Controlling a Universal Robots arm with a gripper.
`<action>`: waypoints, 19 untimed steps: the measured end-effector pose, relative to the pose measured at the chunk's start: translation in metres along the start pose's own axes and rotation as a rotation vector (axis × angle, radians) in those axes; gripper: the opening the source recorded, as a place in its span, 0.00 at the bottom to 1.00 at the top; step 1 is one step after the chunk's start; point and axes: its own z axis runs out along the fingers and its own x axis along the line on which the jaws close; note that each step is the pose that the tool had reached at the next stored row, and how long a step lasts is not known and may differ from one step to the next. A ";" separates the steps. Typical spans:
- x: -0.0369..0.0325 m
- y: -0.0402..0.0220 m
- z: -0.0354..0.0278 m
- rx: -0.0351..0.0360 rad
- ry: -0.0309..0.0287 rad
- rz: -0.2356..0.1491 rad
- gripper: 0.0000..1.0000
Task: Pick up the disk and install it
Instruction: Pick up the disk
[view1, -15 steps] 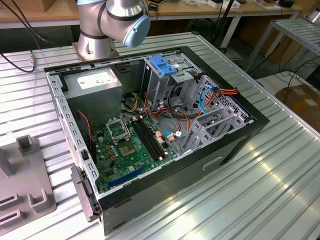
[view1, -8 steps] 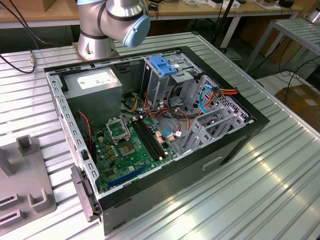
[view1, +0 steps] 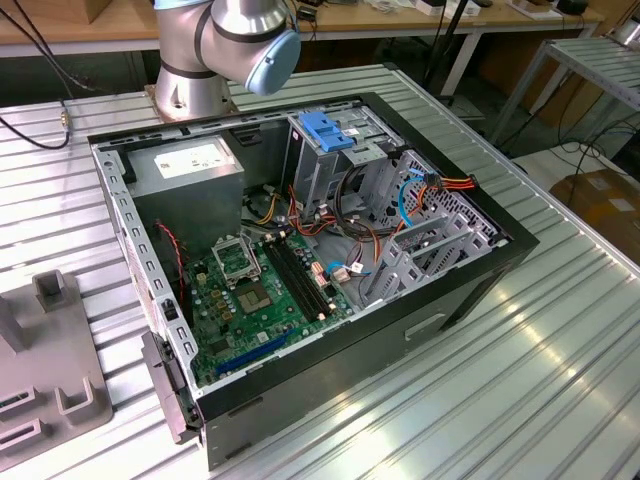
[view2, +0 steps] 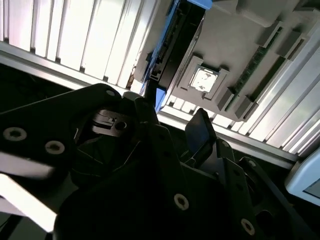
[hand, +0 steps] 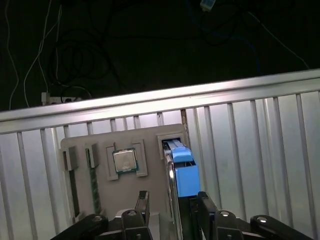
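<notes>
Two fingers (hand: 143, 202) of the gripper (hand: 171, 200) stand apart, one on each side of the disk (hand: 184, 172). The disk stands on edge in a slot of the grey holder (hand: 90, 142), beside a chip (hand: 124, 160). The holder rests on the slatted table (hand: 260, 150), well apart from the open case (view1: 450, 290).

On your slatted metal worktop (view1: 520, 380), the open black computer case (view1: 400, 330) sits to the exterior view's right of the flat grey holder tray (view1: 70, 360). In the first wrist view, the blue-railed dark disk (hand: 182, 172) stands on edge in a tray slot, with the square silver chip (hand: 124, 160) in a recess just beside it. Your hand (hand: 171, 202) straddles the disk, fingers apart.
</notes>
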 end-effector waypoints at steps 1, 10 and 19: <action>-0.0012 0.0003 0.0008 -0.0003 -0.0019 -0.003 0.51; -0.0046 0.0113 0.0100 0.0020 -0.0102 -0.015 0.51; -0.0053 0.0112 0.0282 0.0018 -0.0104 -0.050 0.51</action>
